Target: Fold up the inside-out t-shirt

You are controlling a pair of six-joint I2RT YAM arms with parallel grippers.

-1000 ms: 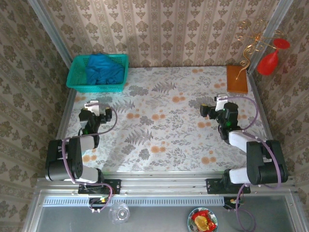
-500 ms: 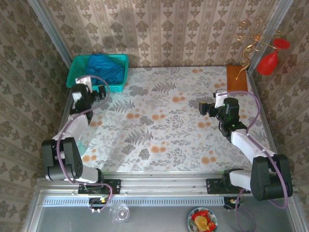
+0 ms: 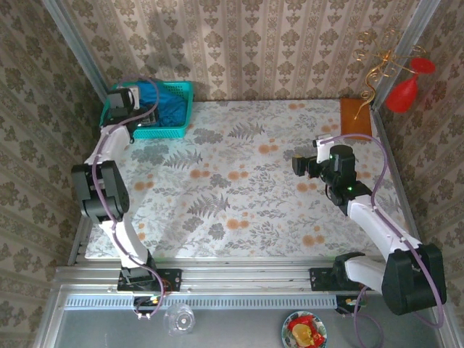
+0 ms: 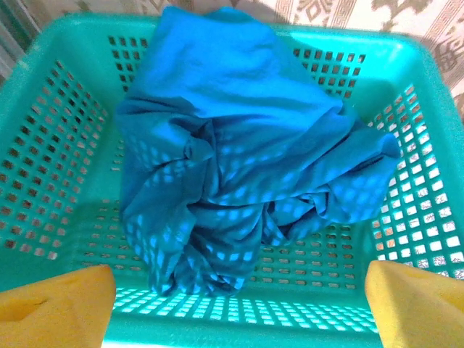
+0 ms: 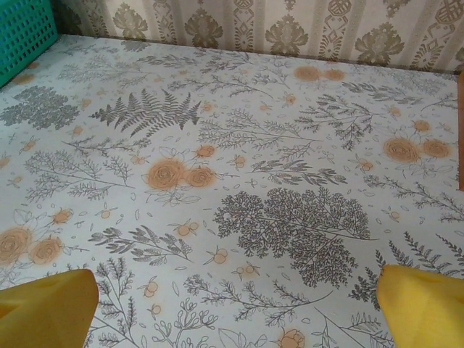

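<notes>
The inside-out t-shirt (image 3: 165, 101) is a crumpled teal-blue heap inside the turquoise mesh basket (image 3: 156, 133) at the far left corner of the table. In the left wrist view the t-shirt (image 4: 232, 159) bulges above the basket's walls (image 4: 51, 181). My left gripper (image 3: 141, 111) hovers over the basket's near rim, open, with its yellow pads (image 4: 58, 308) wide apart and nothing between them; the cloth lies just ahead of the left gripper (image 4: 235, 315). My right gripper (image 3: 301, 167) hangs open above the bare floral tablecloth (image 5: 239, 167) at mid right, the right gripper (image 5: 235, 312) holding nothing.
An orange-brown board (image 3: 355, 118) lies at the far right corner, beside a red ornament on a gold wire stand (image 3: 401, 93). Papered walls close the table at the back and sides. The basket's corner (image 5: 22, 32) shows at the right wrist view's upper left.
My left arm has swung from the table's left side up to the basket, ending over its near rim. My right gripper has drifted slightly left and risen a little.
</notes>
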